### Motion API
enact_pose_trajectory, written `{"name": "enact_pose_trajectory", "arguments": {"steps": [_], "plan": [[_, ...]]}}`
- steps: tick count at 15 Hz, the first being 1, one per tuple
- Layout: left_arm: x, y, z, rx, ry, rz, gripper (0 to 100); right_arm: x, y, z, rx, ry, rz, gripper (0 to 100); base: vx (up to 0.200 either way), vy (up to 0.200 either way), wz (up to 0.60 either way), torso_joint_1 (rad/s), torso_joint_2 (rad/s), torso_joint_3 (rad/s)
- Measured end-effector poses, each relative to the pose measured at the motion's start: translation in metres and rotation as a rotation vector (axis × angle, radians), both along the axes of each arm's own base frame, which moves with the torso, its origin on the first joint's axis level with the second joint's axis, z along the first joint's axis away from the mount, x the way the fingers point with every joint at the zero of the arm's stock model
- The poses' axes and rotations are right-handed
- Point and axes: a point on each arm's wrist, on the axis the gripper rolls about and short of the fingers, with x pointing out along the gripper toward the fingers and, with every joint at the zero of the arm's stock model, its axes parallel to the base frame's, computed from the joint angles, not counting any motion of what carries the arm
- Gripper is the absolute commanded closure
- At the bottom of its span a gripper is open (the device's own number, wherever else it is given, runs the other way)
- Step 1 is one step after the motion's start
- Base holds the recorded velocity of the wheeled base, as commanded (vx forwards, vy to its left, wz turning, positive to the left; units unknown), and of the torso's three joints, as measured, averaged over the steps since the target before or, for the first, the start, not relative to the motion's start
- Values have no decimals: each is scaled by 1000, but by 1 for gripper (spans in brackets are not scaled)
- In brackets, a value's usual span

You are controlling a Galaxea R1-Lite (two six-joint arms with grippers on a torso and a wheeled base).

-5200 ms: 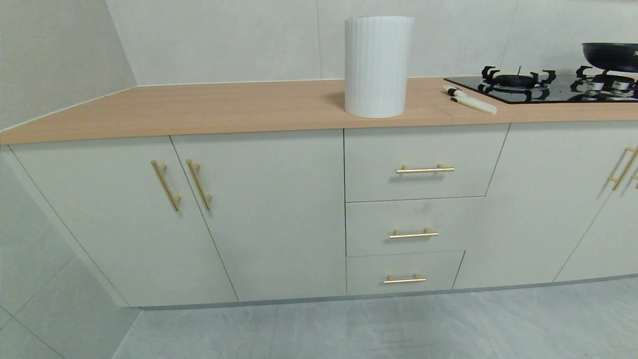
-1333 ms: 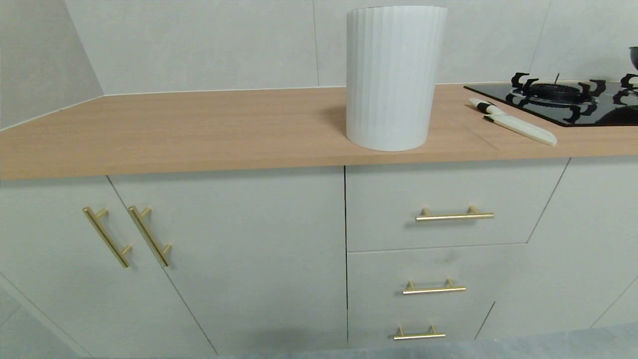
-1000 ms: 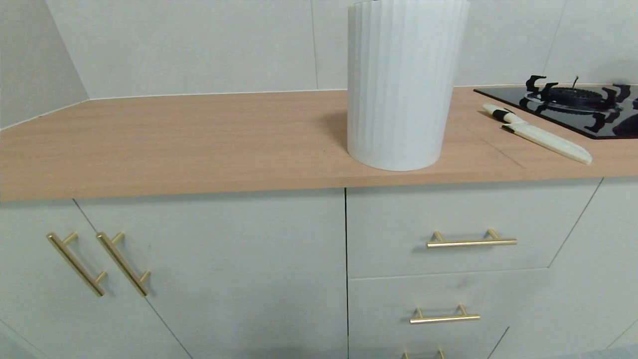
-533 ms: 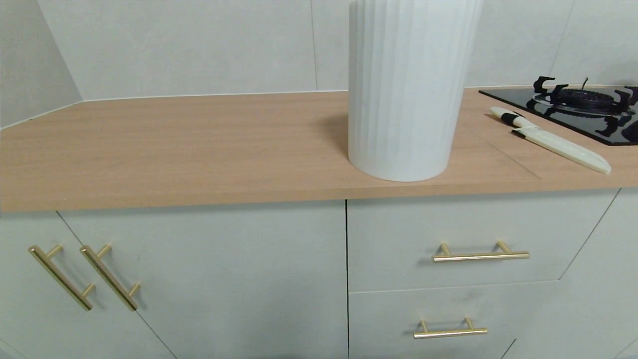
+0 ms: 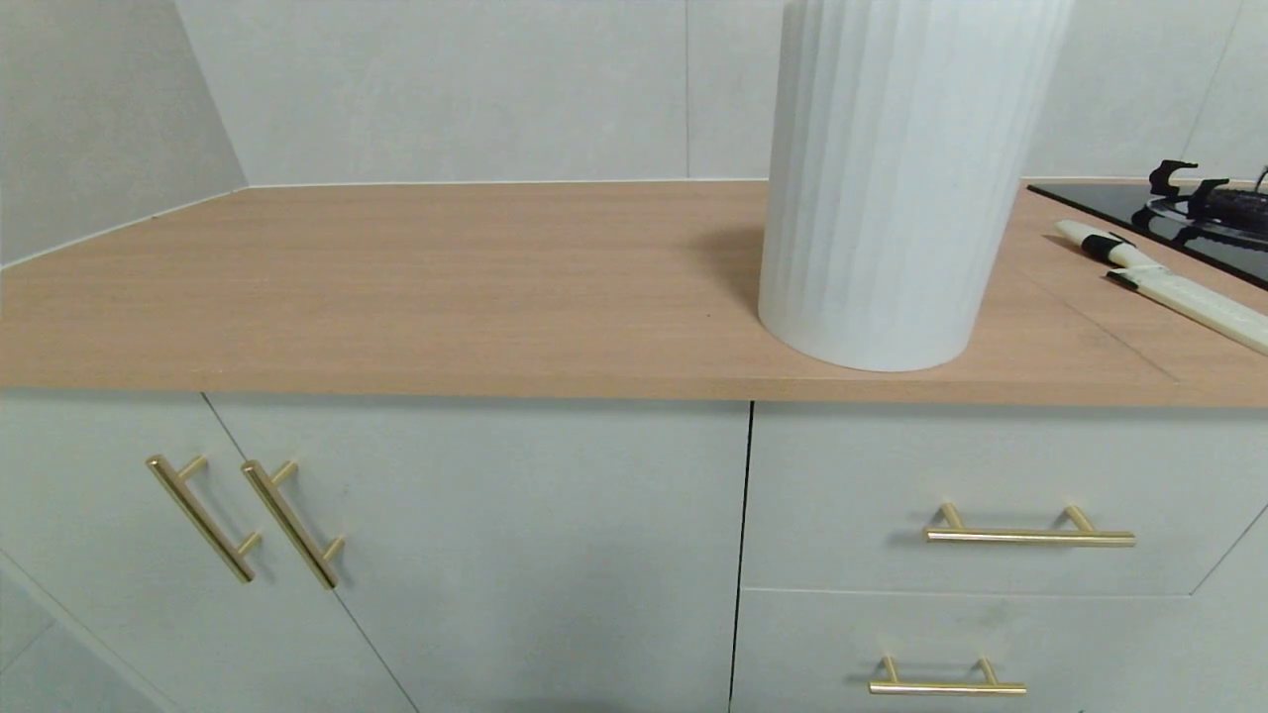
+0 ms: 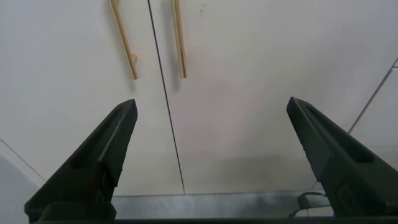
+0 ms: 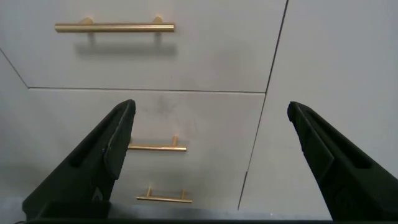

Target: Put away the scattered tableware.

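1. Two grippers of mine were both spread wide and held nothing. The left gripper [image 6: 210, 106] faced a pair of pale cabinet doors [image 6: 249, 124], and the right gripper [image 7: 210, 107] faced a stack of drawers [image 7: 155, 62].
2. Between my left fingers [image 6: 99, 155] ran the seam where the doors met, with slim gold door handles [image 6: 123, 40] on either side of it.
3. In front of my right gripper were three drawer fronts, each with a gold bar handle [image 7: 115, 27].
4. Above the cabinets lay a wooden counter [image 5: 396, 287], backed by a pale tiled wall [image 5: 446, 89].
5. One tall, white, ribbed canister [image 5: 892, 198] stood upright on the counter near its front edge, above the drawers.
6. The knife [image 5: 1179, 297] lay flat on the counter to the right of the canister and apart from it, just beside a black hob [image 5: 1109, 198].
7. The knife's pale handle, marked with a black band, pointed toward the wall, and its pale blade pointed toward the counter's front edge. The tip was cut off at the edge of my head view.
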Motion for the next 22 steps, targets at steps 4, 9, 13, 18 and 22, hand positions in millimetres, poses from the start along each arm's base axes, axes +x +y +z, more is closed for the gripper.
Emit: {"name": "enact_pose_trajectory", "arguments": {"steps": [4,9,13,18,22], "plan": [[0,0,0,-1,0,0,0,0,0,0,0,0,0,0,0,-50,0,2,1,1],[0,0,0,-1,-1,0,0,0,0,0,0,0,0,0,0,-160,0,1,1,5],[0,0,0,-2,1,0,0,0,0,0,0,0,-2,0,0,0,0,0,0,0],[0,0,0,-2,0,0,0,0,0,0,-2,0,-2,0,0,0,0,0,0,0],[0,0,0,-2,0,0,0,0,0,0,-2,0,-2,0,0,0,-150,-1,-1,1]]}}
